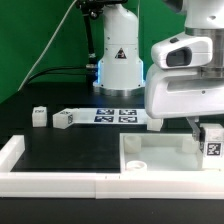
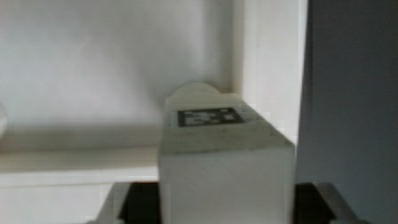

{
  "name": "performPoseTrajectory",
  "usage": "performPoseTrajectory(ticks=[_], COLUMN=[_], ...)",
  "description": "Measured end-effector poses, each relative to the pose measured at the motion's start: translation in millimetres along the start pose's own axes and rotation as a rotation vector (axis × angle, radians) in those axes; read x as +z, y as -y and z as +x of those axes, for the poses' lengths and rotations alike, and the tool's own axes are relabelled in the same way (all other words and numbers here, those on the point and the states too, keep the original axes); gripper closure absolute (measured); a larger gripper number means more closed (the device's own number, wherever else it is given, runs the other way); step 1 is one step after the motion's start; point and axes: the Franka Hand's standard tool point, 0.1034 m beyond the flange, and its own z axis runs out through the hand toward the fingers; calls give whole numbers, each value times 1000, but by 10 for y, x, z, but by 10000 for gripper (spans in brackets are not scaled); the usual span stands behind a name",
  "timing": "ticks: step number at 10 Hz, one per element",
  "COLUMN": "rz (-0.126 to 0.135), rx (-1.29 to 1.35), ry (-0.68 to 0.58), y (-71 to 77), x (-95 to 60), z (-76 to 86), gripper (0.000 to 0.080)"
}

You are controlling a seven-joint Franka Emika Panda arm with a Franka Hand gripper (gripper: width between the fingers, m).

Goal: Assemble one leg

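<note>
A Franka Panda arm's gripper (image 1: 210, 130) hangs over the large white square panel (image 1: 160, 152) at the exterior view's right, pinching one leg (image 1: 213, 142) between its fingers, the block's black-and-white marker facing outward. The wrist view shows the same leg (image 2: 222, 150) standing upright in the grasp, its marker face turned to the camera, white panel surface behind it; whether its lower end touches the panel cannot be told.

Two more legs (image 1: 39, 117) and (image 1: 64, 119) lie loose on the black table (image 1: 70, 150) at the exterior view's left, well apart from the panel, with the marker board (image 1: 115, 116) flat on the far side between them and the arm's base. A raised round socket (image 1: 137, 161) shows on the panel's near left corner.

The leg looks like light, rigid, smooth plastic, unlikely to deform or break but liable to slip or twist if gripped off-centre; its flat opposite sides, taken around mid-height, seem the soundest hold.

The table is matte black and bordered by a low white rail (image 1: 50, 183) on the near side. Green curtain (image 1: 25, 40) and trailing cables (image 1: 55, 70) fill the background.
</note>
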Motion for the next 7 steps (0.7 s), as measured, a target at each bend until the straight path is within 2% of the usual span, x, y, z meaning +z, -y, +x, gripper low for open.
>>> performPoseTrajectory(ticks=[2,3,4,7], rz=[0,7,20,34], rx=[23,96,271,667], ry=[0,0,-3,-14], y=[-8,-17,-49,-69], x=[1,1,2,14], z=[0,0,2,10], gripper=[504,504,504,504])
